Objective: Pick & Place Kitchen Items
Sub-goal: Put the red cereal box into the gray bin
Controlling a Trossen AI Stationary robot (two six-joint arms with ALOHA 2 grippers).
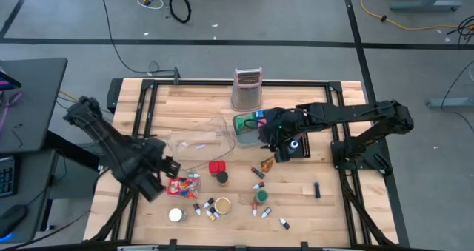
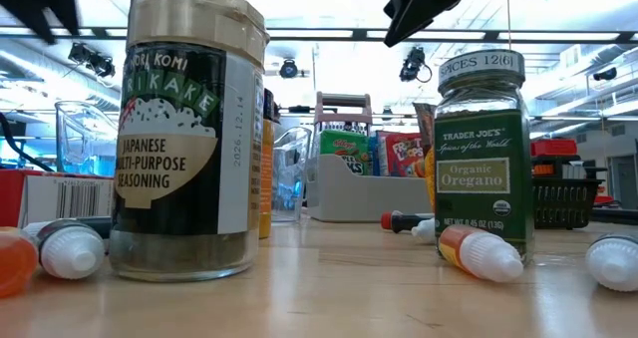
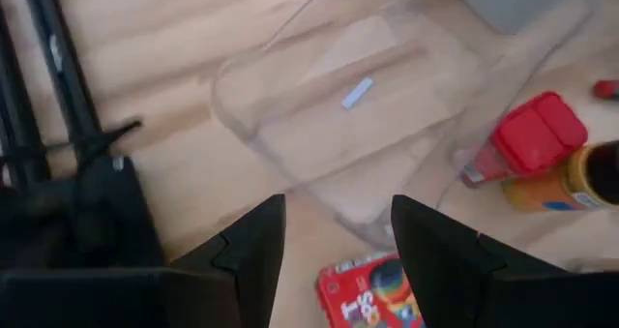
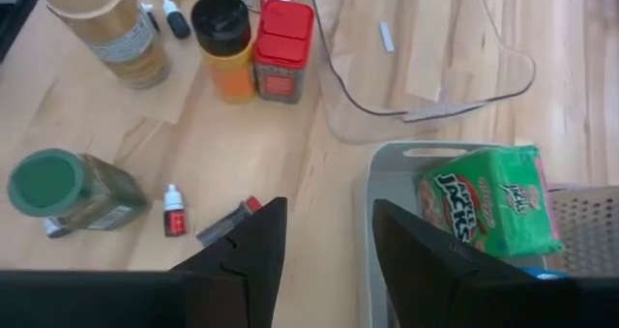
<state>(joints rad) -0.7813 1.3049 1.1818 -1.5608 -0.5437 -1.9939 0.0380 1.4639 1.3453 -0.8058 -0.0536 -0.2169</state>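
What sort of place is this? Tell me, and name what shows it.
Probably a robotics lab or workshop, not a kitchen. The wooden table stands on a grey concrete floor with loose cables lying about, and the low view shows ceiling rails with spotlights behind the oregano jar.

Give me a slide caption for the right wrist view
Open right gripper over the grey tray's edge, green packet inside.

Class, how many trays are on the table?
2: a clear tray mid-table, and a grey tray beside it, in front of the grater. Others may be hidden.
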